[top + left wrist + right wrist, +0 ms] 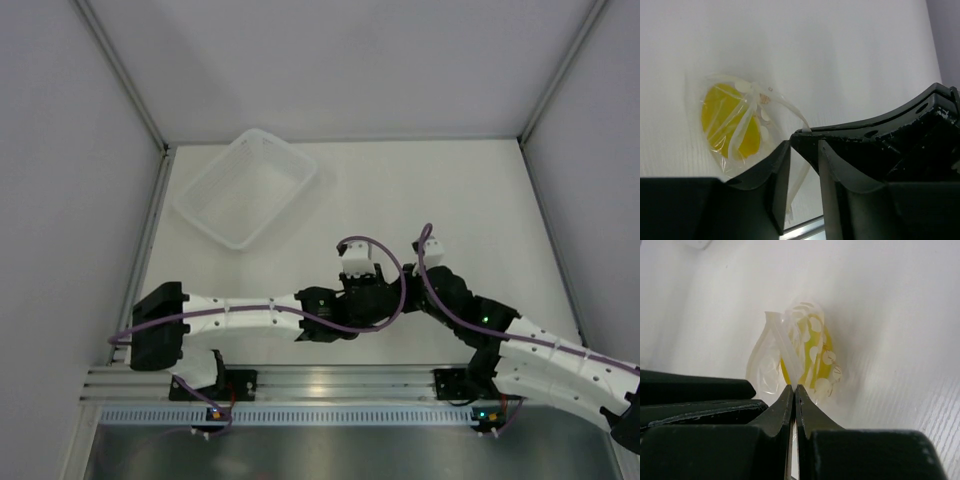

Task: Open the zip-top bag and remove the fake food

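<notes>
Centrally, the small clear crinkly plastic zip-top bag (747, 92) is shown held up above the white table (840, 50), with the bright yellow rounded plastic fake food (720, 115) enclosed inside. One film edge is pinched by the closed right gripper (794, 390). Another strip is straddled by the parted fingers of the left gripper (804, 165).

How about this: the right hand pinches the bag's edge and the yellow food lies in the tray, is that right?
Not quite. The food is not in the tray; it sits inside the bag, as the right wrist view shows. The right hand does pinch the bag's edge.
</notes>
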`<action>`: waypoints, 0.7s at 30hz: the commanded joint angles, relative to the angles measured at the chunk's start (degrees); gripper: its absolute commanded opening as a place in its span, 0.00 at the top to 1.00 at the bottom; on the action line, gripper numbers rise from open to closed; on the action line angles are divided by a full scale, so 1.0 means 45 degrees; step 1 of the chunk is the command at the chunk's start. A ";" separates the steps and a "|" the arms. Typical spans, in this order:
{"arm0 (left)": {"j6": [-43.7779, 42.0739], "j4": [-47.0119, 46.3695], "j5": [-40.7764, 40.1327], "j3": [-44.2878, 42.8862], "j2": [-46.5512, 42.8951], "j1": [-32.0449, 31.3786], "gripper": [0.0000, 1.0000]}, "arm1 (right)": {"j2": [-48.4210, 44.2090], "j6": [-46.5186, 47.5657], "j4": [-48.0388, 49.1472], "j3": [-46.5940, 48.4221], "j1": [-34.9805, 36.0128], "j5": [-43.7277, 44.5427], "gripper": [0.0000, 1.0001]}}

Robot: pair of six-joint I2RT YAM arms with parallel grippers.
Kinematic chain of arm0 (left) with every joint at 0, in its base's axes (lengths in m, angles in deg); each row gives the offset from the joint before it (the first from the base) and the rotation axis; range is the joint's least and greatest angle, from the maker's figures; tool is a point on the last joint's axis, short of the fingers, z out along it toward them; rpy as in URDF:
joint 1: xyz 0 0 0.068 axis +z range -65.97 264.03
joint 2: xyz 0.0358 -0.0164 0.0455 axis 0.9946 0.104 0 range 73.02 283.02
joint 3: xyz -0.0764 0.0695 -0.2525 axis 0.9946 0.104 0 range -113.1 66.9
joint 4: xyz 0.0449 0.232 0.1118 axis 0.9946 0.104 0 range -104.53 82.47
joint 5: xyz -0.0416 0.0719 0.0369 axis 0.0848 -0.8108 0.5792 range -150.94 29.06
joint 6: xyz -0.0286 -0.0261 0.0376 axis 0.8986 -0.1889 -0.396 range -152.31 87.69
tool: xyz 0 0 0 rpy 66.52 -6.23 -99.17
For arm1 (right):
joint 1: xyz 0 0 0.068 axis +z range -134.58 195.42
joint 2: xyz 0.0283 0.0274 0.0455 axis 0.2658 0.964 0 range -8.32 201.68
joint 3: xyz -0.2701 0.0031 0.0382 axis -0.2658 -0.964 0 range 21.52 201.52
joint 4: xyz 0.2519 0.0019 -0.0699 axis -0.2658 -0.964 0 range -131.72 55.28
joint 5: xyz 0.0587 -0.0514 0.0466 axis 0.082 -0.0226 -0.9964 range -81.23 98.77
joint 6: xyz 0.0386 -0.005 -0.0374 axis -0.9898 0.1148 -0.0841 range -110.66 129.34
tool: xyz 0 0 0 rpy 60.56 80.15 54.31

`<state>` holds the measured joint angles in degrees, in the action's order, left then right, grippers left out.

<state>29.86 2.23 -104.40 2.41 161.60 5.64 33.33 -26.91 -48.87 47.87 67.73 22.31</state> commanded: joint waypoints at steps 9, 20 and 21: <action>0.1300 -0.0128 -0.1589 0.0288 0.0257 -0.0119 0.84 | -0.0018 -0.1085 0.0511 0.1155 -0.0141 0.0097 1.00; 0.0481 -0.4108 0.0749 0.1322 0.1155 0.0993 0.95 | 0.0021 -0.0383 -0.1250 0.1801 -0.0161 0.0489 1.00; 0.0481 -0.4578 0.1023 0.1207 0.1311 0.1052 0.95 | 0.0215 -0.0363 -0.1250 0.1820 -0.0161 0.0410 1.00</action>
<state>33.33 -7.74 -104.14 7.30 166.05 9.84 33.50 -29.79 -54.16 53.53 67.71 24.89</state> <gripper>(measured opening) 0.057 0.007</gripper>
